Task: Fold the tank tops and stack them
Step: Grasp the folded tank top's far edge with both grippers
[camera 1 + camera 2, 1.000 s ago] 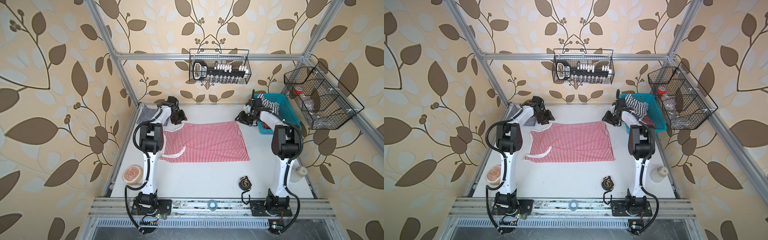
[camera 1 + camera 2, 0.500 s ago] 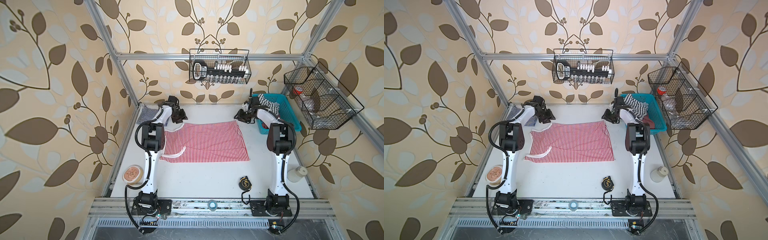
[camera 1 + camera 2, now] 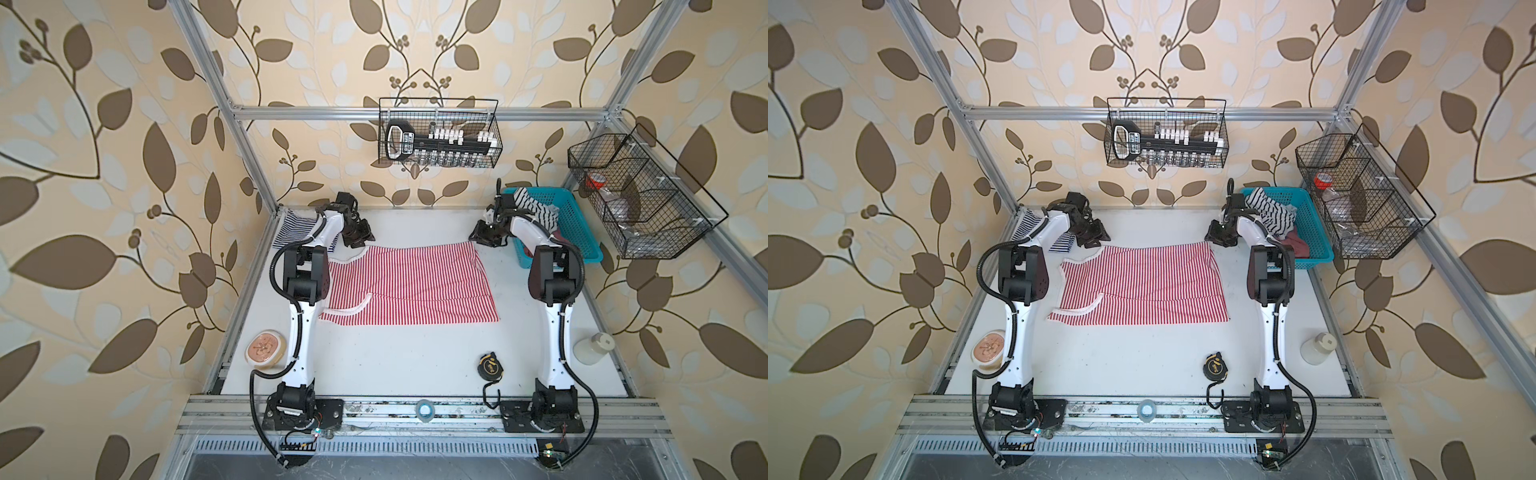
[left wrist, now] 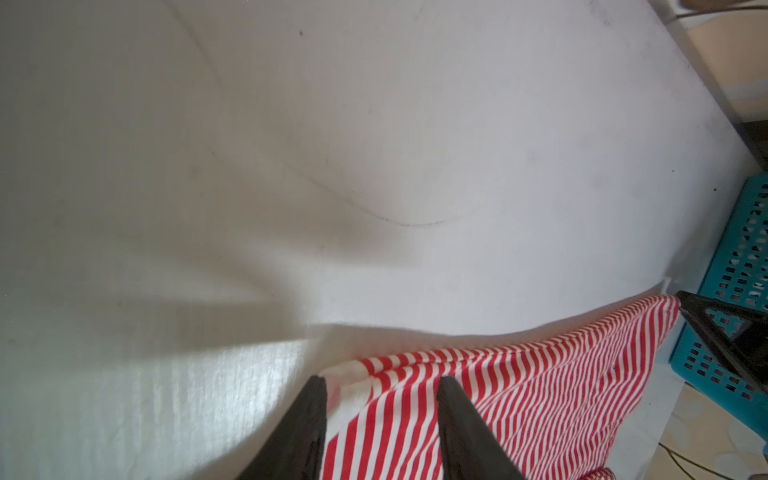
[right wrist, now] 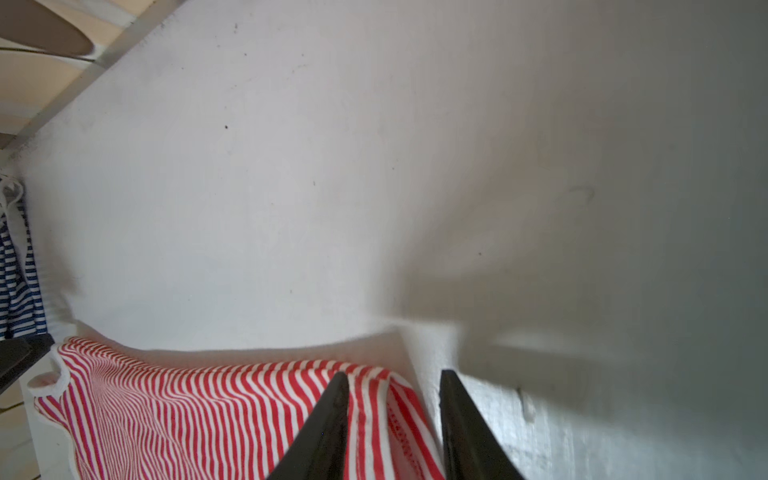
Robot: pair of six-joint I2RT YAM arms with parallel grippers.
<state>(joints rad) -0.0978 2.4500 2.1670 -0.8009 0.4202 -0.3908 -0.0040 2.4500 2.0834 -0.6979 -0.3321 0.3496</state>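
Red-striped tank top [image 3: 409,286] lies flat on the table [image 3: 395,361], long axis running arm to arm, each far corner sitting between the half-open, seemingly not yet pinching fingers of the left gripper [image 4: 382,380] and right gripper [image 5: 392,374].

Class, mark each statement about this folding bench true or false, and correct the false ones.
1. The red-and-white striped tank top lies spread on the white table. True.
2. The navy-and-white striped tank top is in the teal plastic basket. False: it lies at the table's far left corner; the basket holds a black-and-white striped cloth.
3. The left gripper and the right gripper are at the red top's two far corners. True.
4. The black-and-yellow tape measure rests on the red top. False: it lies on bare table, nearer the front.
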